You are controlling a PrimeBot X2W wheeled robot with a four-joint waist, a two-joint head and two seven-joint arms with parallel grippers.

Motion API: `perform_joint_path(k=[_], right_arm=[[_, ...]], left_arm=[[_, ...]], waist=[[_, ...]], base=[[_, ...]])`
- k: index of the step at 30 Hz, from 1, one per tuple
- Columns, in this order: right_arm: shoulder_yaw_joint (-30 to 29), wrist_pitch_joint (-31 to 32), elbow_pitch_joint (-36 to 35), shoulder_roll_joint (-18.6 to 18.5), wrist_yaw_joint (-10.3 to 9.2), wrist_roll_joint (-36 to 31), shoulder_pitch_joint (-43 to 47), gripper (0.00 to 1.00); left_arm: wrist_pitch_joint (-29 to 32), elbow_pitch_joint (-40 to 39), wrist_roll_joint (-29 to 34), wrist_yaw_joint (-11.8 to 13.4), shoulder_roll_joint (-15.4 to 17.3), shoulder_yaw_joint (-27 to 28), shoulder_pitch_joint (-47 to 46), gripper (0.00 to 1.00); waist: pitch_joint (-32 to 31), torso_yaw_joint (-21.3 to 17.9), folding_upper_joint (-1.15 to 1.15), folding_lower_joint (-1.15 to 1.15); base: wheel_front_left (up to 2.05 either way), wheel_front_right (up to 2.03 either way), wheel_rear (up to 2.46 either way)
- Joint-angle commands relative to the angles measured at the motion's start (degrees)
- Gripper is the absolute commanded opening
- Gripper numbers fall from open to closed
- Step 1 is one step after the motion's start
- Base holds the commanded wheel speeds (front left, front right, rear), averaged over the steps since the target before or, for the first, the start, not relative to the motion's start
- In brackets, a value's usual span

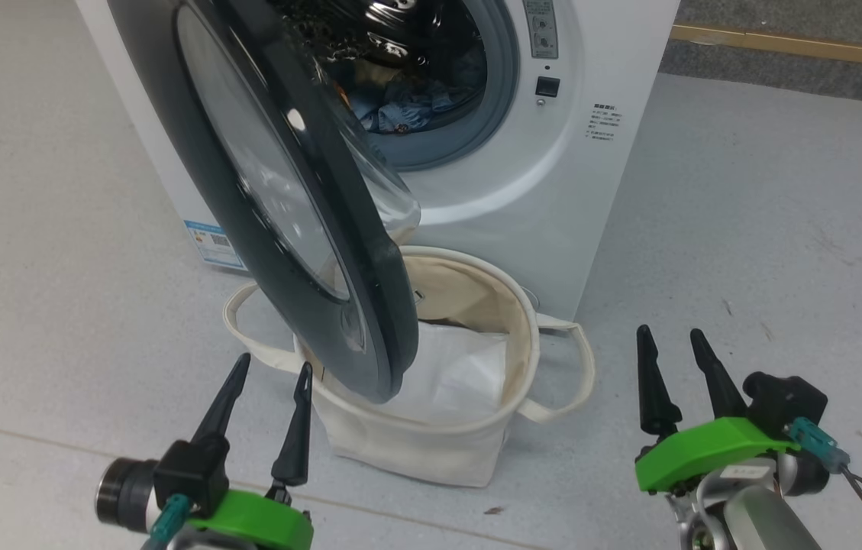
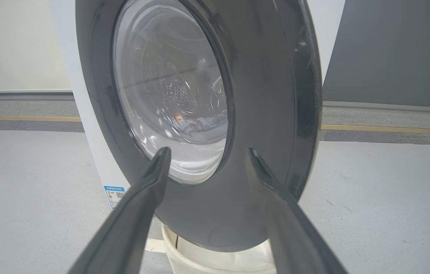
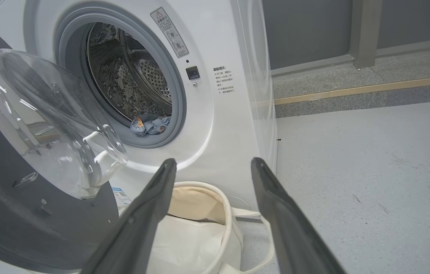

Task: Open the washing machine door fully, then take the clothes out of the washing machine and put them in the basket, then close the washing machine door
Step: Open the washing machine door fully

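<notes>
Currently left gripper [image 1: 276,360] spread, empty, near washing machine door [image 1: 369,305], right gripper [image 1: 669,331] spread, empty.

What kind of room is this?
Probably a laundry test area, not a home: a white washing machine stands on speckled grey floor, basket before it, plain grey wall behind.

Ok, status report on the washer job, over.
Left gripper and right gripper open, empty. Washing machine door part open, overhanging the basket. Clothes inside the washing machine.

Glossy door [image 1: 278,198] half open above cream basket [image 1: 415,451]; blue clothes [image 1: 408,114] inside white washing machine [image 1: 553,198]
</notes>
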Motion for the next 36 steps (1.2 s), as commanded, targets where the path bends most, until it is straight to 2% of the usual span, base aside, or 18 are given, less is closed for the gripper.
perform_joint_path(k=[1,17,25,30,31,32,36], right_arm=[[1.0,-0.7,-1.6,0.6,0.02,-0.5,-1.2,1.0],[0.9,-0.7,-1.1,1.0,0.02,-1.1,-1.1,1.0],[0.8,-0.7,-1.4,1.2,0.02,-1.1,-1.9,1.0],[0.6,-0.7,-1.5,1.2,0.02,-1.0,-2.5,1.0],[0.7,-0.7,-1.5,1.2,0.02,-0.9,-2.6,1.0],[0.8,-0.7,-1.5,1.2,0.02,-0.9,-2.7,1.0],[1.2,-0.7,-1.8,1.2,0.02,-0.3,-3.4,1.0]], left_arm=[[-0.7,-1.5,0.8,-0.4,0.5,2.0,-1.5,1.0],[-0.7,-2.0,0.8,-0.6,0.4,2.2,-1.3,1.0],[-0.7,-10.6,0.0,-0.2,0.0,3.0,-4.4,1.0],[-0.7,-17.5,0.1,-0.1,-0.5,1.2,-8.2,1.0],[-0.7,-18.5,0.1,-0.2,-0.5,0.3,-9.0,0.95],[-0.7,-19.3,-0.2,-0.6,-0.6,-0.7,-9.7,0.0],[1.3,-21.1,-0.8,-1.1,-0.8,-4.7,-12.9,0.0]], waist=[[-0.2,0.1,0.0,0.0],[-0.7,0.5,0.0,0.0],[0.1,0.6,0.0,0.0],[0.7,0.5,0.0,0.0],[0.8,0.4,0.0,0.0],[0.9,0.3,0.0,0.0],[1.7,-0.6,0.0,0.0]], base=[[0.0,0.0,0.0],[0.0,0.0,0.0],[0.0,0.0,0.0],[0.0,0.0,0.0],[0.0,0.0,0.0],[0.0,0.0,0.0],[0.0,0.0,0.0]])
